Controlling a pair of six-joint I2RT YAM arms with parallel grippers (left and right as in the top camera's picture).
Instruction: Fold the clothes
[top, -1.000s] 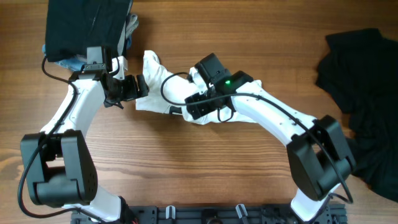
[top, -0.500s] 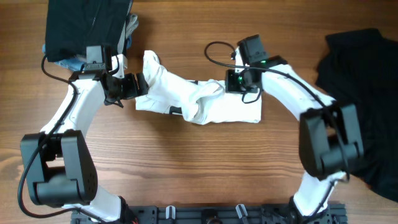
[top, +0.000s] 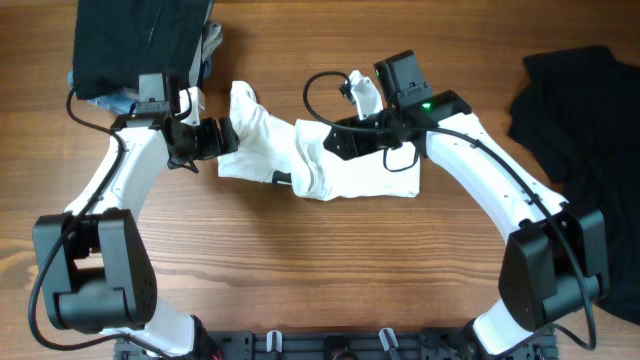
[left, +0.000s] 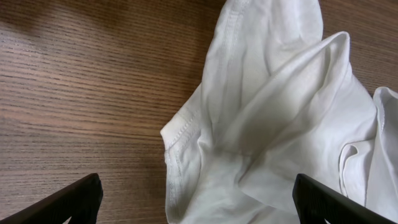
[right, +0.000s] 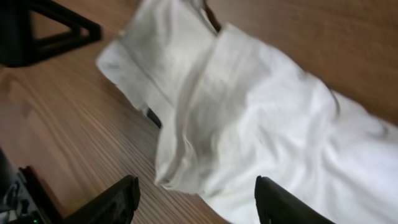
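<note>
The white T-shirt (top: 370, 180) lies crumpled in a long bundle across the middle of the table, with a small black mark at its front edge. My left gripper (top: 227, 138) is at the shirt's left end. In the left wrist view the left gripper (left: 196, 208) is open with a hemmed edge of the shirt (left: 280, 112) between its fingers. My right gripper (top: 335, 143) hovers over the middle of the bundle. In the right wrist view the right gripper (right: 196, 202) is open above a fold of the shirt (right: 267, 124).
A dark folded garment (top: 140, 45) lies at the back left on grey and blue cloth (top: 207, 48). A heap of black clothing (top: 590, 150) fills the right side. The arms' base rail (top: 330, 345) runs along the front edge.
My right arm swung from the shirt's middle out to its right end, then back left over the middle. The shirt's right part now lies flatter. My left arm has not moved.
</note>
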